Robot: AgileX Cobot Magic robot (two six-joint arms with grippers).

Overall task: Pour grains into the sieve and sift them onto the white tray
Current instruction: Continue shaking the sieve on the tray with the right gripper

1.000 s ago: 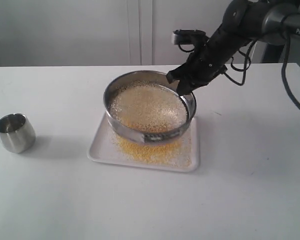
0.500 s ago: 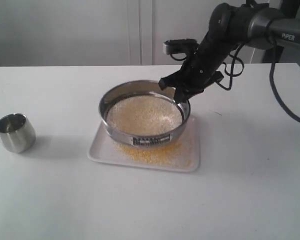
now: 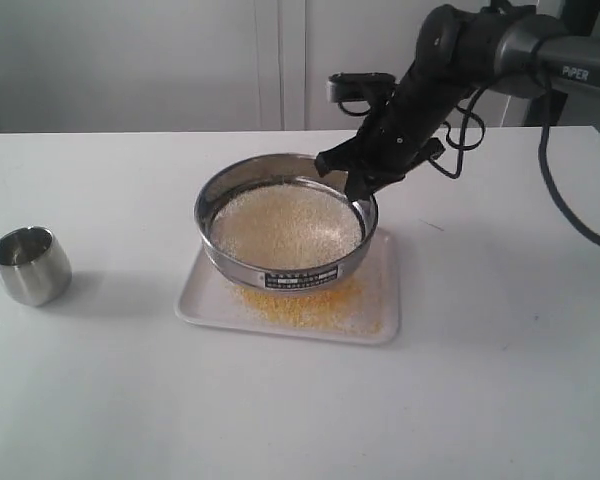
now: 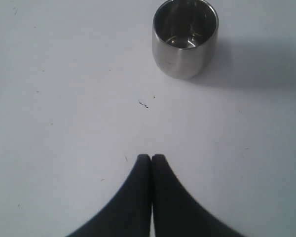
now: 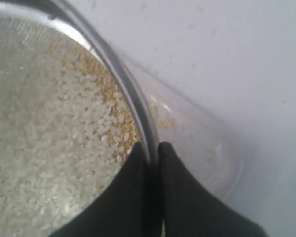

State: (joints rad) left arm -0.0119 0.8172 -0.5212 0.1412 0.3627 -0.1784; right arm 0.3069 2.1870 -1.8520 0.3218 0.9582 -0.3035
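Note:
The round steel sieve point(image 3: 285, 270) hangs just above the white tray point(image 3: 203, 303), its dark label facing front. Whitish grains point(image 3: 285, 228) cover its mesh, and fine yellow grains point(image 3: 315, 305) lie on the tray under it. My right gripper point(image 3: 358, 190) is shut on the sieve's far right rim, one finger inside and one outside. In the right wrist view the rim point(image 5: 119, 79) runs between the gripper's point(image 5: 151, 147) black fingers, with rice-like grains point(image 5: 54, 133) on the mesh. My left gripper point(image 4: 151, 157) is shut and empty above bare table.
A small steel cup point(image 3: 30, 265) stands upright and empty at the table's left; in the left wrist view the cup point(image 4: 185, 39) is ahead of the shut fingers. White cabinet doors point(image 3: 280, 60) stand behind the table.
The right gripper has swung the sieve left and levelled it from a tilt. More yellow grains lie on the tray. The left gripper has not moved.

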